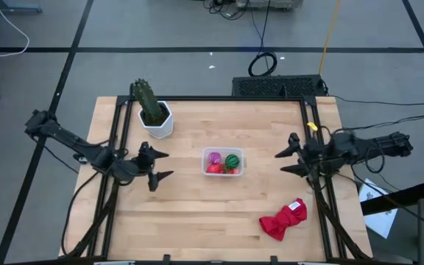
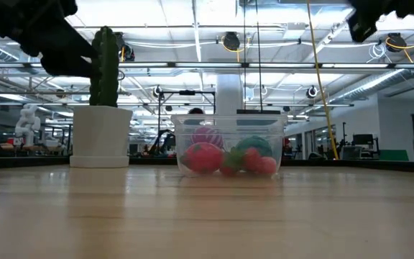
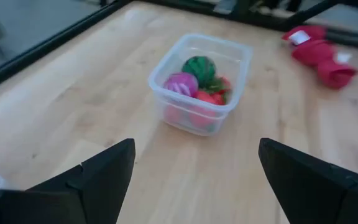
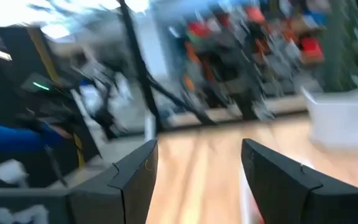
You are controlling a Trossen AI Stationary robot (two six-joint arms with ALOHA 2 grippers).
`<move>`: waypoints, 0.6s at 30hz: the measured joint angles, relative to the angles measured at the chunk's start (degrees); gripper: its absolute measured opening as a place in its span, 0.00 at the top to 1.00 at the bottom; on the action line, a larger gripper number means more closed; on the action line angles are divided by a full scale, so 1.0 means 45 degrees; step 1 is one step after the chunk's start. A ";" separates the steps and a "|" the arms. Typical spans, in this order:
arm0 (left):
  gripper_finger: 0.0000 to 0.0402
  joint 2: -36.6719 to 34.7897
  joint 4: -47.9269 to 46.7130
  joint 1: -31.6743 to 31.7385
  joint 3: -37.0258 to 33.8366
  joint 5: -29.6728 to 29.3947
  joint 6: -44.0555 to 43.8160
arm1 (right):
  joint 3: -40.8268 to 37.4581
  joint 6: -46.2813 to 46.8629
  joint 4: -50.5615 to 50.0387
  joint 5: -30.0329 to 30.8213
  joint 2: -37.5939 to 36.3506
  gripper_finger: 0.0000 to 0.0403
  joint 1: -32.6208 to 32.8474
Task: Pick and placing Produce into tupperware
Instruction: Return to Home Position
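The clear tupperware (image 1: 222,163) stands on the middle of the table, its base flat on the wood. Inside it lie the produce: a green striped ball (image 3: 199,66), a purple striped piece (image 3: 180,84) and red strawberries (image 3: 208,99). The low view shows the same tub (image 2: 228,152) with the produce on its floor. My left gripper (image 1: 163,165) is open above the table, left of the tub, fingers pointing toward it. My right gripper (image 1: 285,161) is open on the right side, also facing the tub. Neither touches anything.
A green cactus in a white hexagonal pot (image 1: 155,118) stands near the far left of the table. A crumpled red cloth (image 1: 284,219) lies near the right front corner. Bare wood lies between the tub and each gripper.
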 joint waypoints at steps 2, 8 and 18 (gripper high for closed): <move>0.13 -0.0748 0.0772 -0.0049 -0.0712 0.0215 0.0299 | -0.0378 -0.0326 0.1181 -0.0691 -0.0547 0.44 0.0022; 0.13 -0.3675 0.2200 -0.0340 -0.2364 0.0747 0.1227 | -0.1602 0.0185 0.3238 -0.1911 -0.1697 0.44 0.0034; 0.13 -0.6852 0.2091 -0.0489 -0.3478 0.0474 0.1852 | -0.2991 0.0754 0.5266 -0.1976 -0.3066 0.44 0.0044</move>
